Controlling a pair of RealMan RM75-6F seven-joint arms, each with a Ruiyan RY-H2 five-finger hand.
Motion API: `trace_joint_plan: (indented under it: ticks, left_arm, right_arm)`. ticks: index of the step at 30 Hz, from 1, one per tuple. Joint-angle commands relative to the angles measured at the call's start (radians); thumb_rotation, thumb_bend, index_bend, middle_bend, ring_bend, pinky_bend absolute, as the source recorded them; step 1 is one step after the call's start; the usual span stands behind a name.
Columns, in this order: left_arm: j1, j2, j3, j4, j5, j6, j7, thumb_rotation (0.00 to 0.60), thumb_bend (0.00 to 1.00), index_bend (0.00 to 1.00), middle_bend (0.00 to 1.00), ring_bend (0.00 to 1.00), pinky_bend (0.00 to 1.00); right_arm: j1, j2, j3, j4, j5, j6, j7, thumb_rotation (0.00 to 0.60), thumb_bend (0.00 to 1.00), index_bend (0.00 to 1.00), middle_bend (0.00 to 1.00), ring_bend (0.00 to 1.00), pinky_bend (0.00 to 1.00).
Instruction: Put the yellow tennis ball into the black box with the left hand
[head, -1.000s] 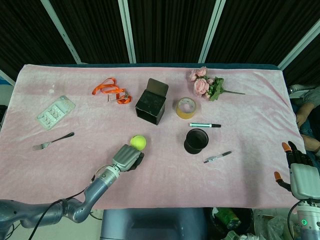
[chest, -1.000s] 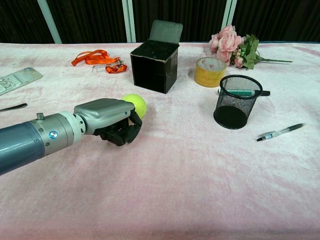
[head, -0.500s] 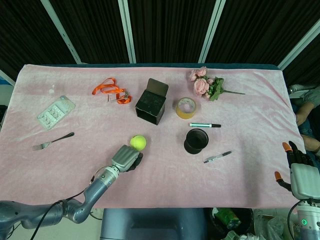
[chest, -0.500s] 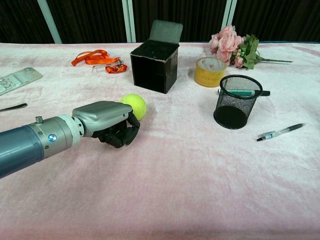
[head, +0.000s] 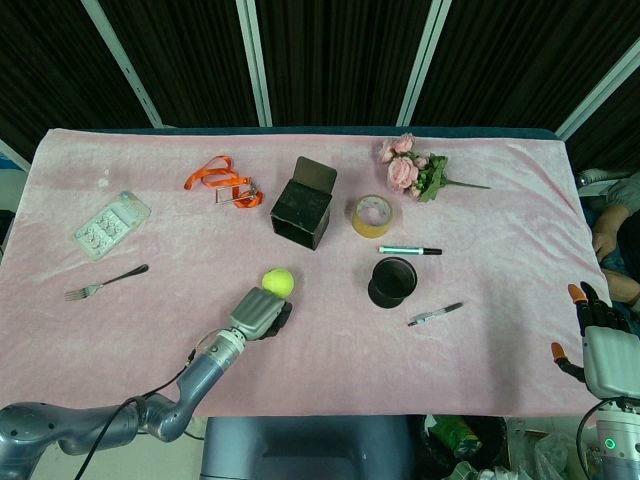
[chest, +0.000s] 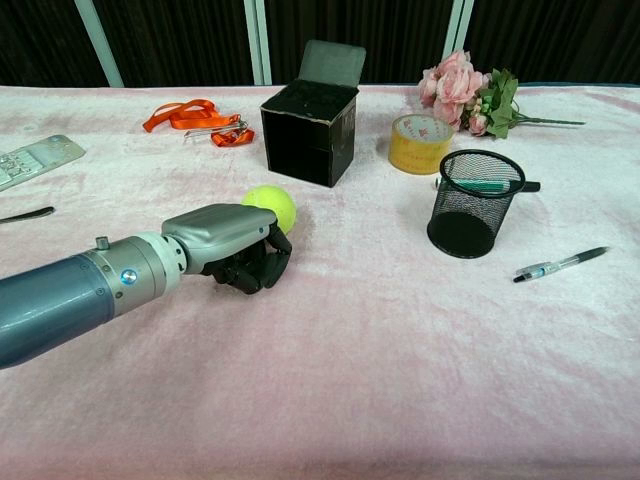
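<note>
Head view: left hand (head: 257, 314) low on the pink cloth (head: 150, 330), fingers curled under, the tennis ball (head: 278, 282) just past its fingertips; contact can't be confirmed from here. Black box (head: 302, 212) sits further back, lid up, apart from the ball. Right hand (head: 600, 345) at the table's right edge, fingers extended and apart, holding nothing. Chest view: left hand (chest: 232, 246) palm down, fingers (chest: 252, 270) curled in with nothing inside them; ball (chest: 270, 207) rests on the cloth right behind the hand, not gripped. Box (chest: 311, 130) open, beyond the ball.
</note>
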Motion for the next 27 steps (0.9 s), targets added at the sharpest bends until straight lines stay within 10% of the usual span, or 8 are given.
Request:
trace_joint_plan:
  ticks: [1, 27]
  left_arm:
    - [-0.009, -0.022, -0.014, 0.028, 0.000, 0.004, -0.001, 0.600, 0.74, 0.84, 0.95, 0.84, 1.00]
    - [-0.177, -0.156, -0.157, 0.330, -0.078, -0.106, 0.042, 0.600, 0.74, 0.84, 0.95, 0.84, 1.00]
  right_arm:
    - [0.000, 0.000, 0.001, 0.000, 0.001, -0.001, 0.000, 0.600, 0.24, 0.05, 0.04, 0.14, 0.18]
    - [0.001, -0.001, 0.008, -0.006, 0.021, -0.007, 0.009, 0.600, 0.24, 0.05, 0.04, 0.14, 0.17]
